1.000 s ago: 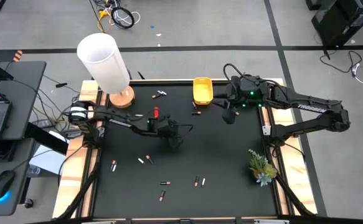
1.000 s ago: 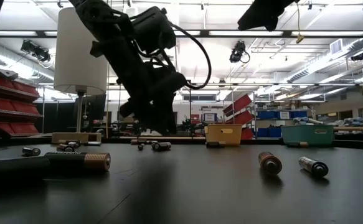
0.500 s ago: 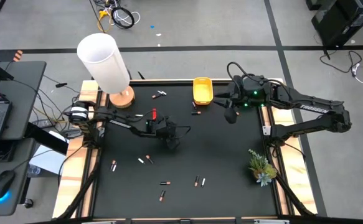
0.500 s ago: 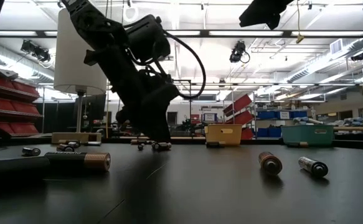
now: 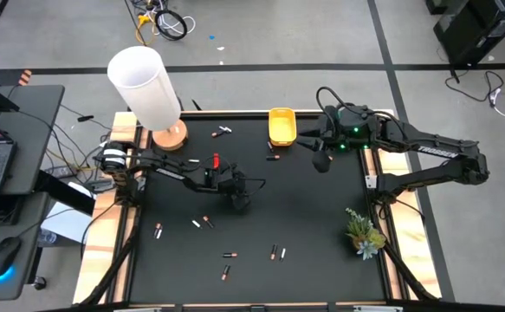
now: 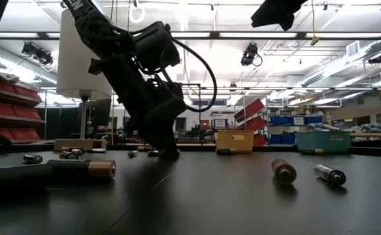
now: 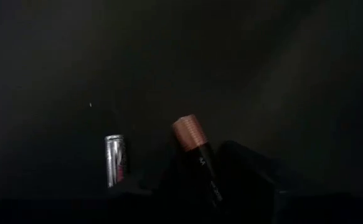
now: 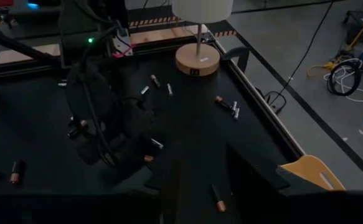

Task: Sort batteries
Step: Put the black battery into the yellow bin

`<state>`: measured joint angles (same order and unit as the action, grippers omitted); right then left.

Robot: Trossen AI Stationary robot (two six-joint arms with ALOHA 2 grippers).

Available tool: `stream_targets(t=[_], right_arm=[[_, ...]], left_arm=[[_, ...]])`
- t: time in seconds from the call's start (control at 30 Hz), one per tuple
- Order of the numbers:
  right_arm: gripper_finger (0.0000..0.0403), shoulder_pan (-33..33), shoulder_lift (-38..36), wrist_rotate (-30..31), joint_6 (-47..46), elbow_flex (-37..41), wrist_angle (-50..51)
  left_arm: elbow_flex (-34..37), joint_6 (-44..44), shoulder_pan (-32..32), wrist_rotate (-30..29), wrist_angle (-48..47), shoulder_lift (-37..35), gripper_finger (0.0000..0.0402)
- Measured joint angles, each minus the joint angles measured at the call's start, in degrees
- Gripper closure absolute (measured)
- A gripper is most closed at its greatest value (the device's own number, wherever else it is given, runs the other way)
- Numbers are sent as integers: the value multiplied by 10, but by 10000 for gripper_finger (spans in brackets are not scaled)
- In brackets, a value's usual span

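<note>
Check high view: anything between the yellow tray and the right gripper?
Two small batteries lie on the mat just below the yellow tray, left of the right gripper; otherwise the stretch is bare in the high view.

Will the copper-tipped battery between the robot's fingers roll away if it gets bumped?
Probably. The battery is a smooth round cylinder lying on its side on the flat black table, so a nudge would likely roll it sideways. It looks stiff and slick, so the left gripper might slip.

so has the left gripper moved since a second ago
Yes. In the low view the left gripper has dropped to the table, left of the fixed yellow tray.
</note>
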<state>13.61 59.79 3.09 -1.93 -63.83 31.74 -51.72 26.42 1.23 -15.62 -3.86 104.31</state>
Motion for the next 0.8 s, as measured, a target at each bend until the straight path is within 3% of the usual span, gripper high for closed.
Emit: stream_targets(t=[0.2,0.53,0.8], right_arm=[[270,0,0,0,0,0,0],[270,2,0,1,6,0,0],[270,15,0,2,6,0,0]], left_arm=[[0,-35,0,1,-2,12,346],[-5,-6,0,-4,-4,12,346],[-56,-54,3,7,-16,-16,346]])
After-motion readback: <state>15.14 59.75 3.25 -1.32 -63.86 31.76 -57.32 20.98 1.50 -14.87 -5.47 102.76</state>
